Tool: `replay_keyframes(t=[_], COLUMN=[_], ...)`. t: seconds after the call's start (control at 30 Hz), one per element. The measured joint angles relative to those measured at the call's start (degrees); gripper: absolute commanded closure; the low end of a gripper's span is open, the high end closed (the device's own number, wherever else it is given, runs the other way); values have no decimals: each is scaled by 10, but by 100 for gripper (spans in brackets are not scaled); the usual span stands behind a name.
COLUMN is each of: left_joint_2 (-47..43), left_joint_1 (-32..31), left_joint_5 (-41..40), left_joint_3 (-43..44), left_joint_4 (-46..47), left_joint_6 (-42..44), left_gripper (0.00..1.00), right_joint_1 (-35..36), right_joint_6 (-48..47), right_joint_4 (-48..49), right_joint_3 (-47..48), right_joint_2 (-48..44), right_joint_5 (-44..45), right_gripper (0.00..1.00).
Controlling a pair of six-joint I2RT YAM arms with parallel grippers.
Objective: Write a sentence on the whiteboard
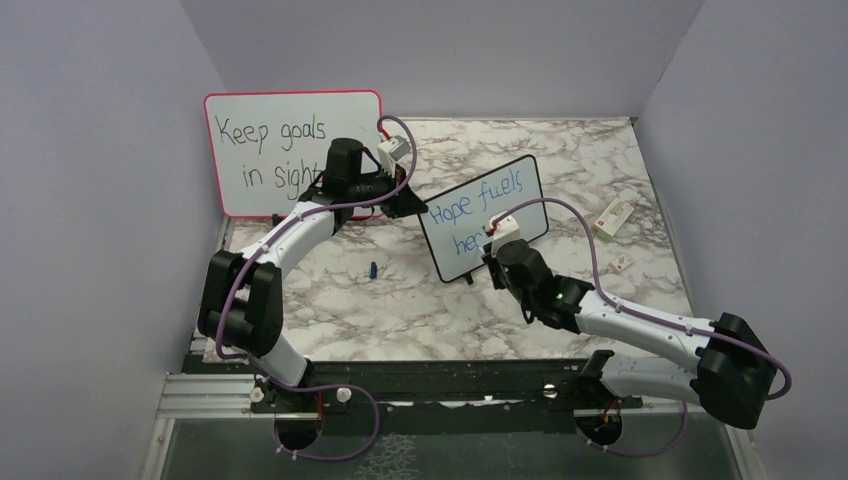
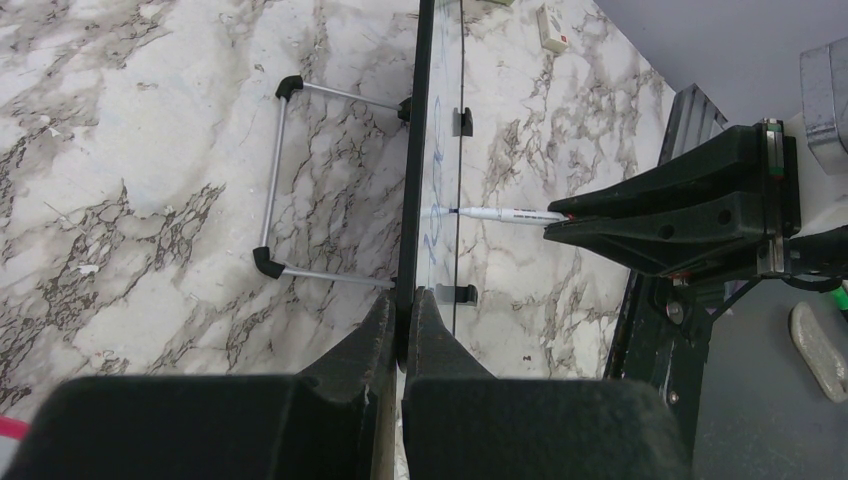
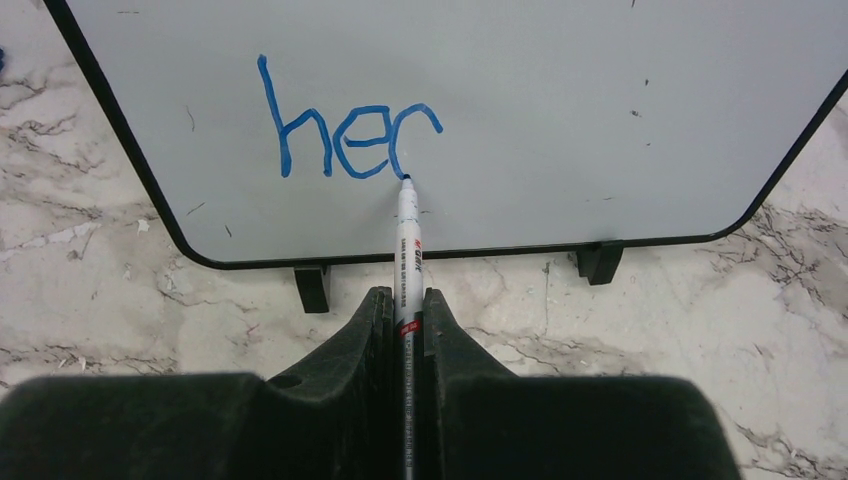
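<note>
The small black-framed whiteboard stands tilted on the marble table. Blue handwriting on it reads "Hope fuels" with "he" showing below, partly hidden by the right gripper. In the right wrist view the lower line reads "hec", the last letter unfinished. My left gripper is shut on the board's left edge. My right gripper is shut on a white marker whose blue tip touches the board at the foot of the last letter. The marker also shows in the left wrist view.
A larger pink-framed board with black writing "Keep goals in sight" leans at the back left. A blue marker cap lies on the table. A white box and a small white piece lie at the right. The board's wire stand props it behind.
</note>
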Motion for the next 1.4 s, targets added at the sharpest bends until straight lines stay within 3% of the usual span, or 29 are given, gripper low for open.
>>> replay_keyframes(t=[1.4], left_joint_2=[0], left_joint_1=[0], left_joint_5=[0], left_joint_3=[1], left_joint_4=[-2], left_joint_6=[0], left_gripper=[100], right_joint_1=[-16], right_joint_6=[-22], right_joint_4=[38], right_joint_3=[9], right_joint_2=[2], right_joint_5=[20], right_gripper=[99])
